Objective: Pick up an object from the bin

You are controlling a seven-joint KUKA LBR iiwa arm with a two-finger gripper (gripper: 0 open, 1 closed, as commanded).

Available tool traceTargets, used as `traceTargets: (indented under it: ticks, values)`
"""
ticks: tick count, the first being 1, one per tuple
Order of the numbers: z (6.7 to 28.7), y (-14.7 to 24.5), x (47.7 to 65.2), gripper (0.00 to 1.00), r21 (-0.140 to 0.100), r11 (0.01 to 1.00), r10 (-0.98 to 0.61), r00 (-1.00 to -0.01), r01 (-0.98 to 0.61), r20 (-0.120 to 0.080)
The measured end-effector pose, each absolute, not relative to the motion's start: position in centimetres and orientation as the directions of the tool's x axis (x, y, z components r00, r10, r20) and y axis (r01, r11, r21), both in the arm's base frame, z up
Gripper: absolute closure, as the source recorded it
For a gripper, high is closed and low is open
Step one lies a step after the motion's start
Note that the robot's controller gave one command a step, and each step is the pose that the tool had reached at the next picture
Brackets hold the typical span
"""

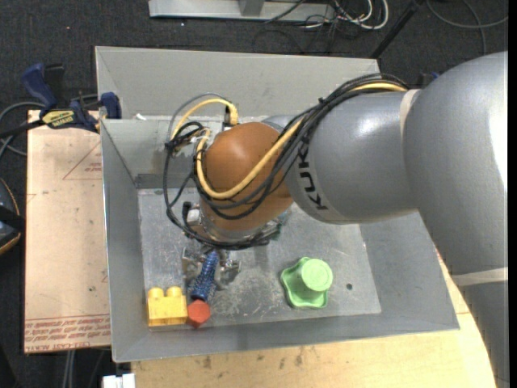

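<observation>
The fingers (229, 268) of the gripper (212, 267) are spread, one on each side of the upper end of a blue ribbed rod (203, 285). They stand low, close to the grey floor of the bin (121, 217). I cannot make out whether the metal touches the rod, because the upper part of the fingers is hidden under the wrist and the tips are dark against the scratched floor.

The rod lies on the floor at about 7 o'clock in the bin, tilted, with its top under the gripper and its lower end pointing toward the front wall. This lower end carries a round red-orange knob (198, 312). Just beside the knob, at its 9 o'clock, sits a yellow toy brick (167, 305) with two studs, touching it or nearly so. A green piece (307, 283), round on top with a wider base, lies apart at 3 o'clock from the gripper.

Above the fingers the orange cover (242, 168) of the wrist hides the middle of the bin floor. Black and yellow cables (355, 89) run over it. The grey arm (388, 160) comes in from 3 o'clock and is cut off at the picture edge.
</observation>
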State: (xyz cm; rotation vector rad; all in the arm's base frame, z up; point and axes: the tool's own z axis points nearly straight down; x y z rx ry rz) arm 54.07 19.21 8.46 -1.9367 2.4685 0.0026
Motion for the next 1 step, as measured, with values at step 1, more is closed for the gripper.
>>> traceTargets:
  ticks: [1]
  values:
    - [17.36,19.35,54.24,1.00,-0.006,0.243,-0.970,-0.243,-0.970,-0.007]
